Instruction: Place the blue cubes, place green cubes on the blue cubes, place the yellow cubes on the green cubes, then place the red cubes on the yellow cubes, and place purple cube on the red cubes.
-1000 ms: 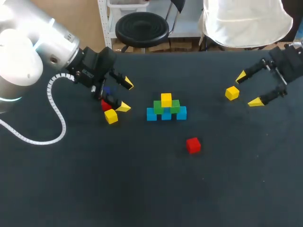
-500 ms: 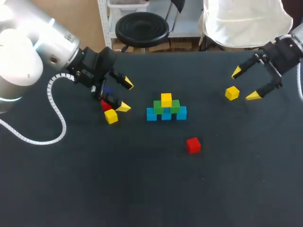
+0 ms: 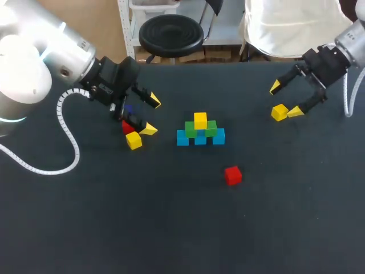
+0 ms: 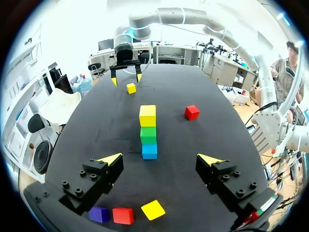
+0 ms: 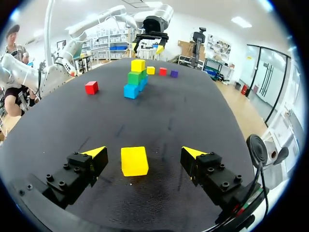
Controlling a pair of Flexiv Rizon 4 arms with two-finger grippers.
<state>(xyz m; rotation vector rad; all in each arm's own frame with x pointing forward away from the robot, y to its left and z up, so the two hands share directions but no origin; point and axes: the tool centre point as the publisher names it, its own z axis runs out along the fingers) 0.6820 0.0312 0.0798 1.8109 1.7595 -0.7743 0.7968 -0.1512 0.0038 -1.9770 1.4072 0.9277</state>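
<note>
A pyramid stands mid-table: blue cubes (image 3: 200, 138) at the base, green cubes (image 3: 211, 128) on them, one yellow cube (image 3: 200, 120) on top. My right gripper (image 3: 285, 99) is open and straddles a loose yellow cube (image 3: 279, 112); the right wrist view shows this cube (image 5: 134, 161) between the spread fingers of the gripper (image 5: 144, 152), untouched. My left gripper (image 3: 152, 116) hangs open left of the pyramid, empty. Under it lie a purple cube (image 4: 99, 214), a red cube (image 4: 123, 215) and a yellow cube (image 4: 153, 210). Another red cube (image 3: 232, 175) lies in front of the pyramid.
The table (image 3: 171, 228) is a dark cloth. The left arm's white coiled cable (image 3: 65, 137) lies along the left side.
My right gripper has swung left and toward the loose yellow cube, and now stands around it. The left arm and all cubes have stayed put.
</note>
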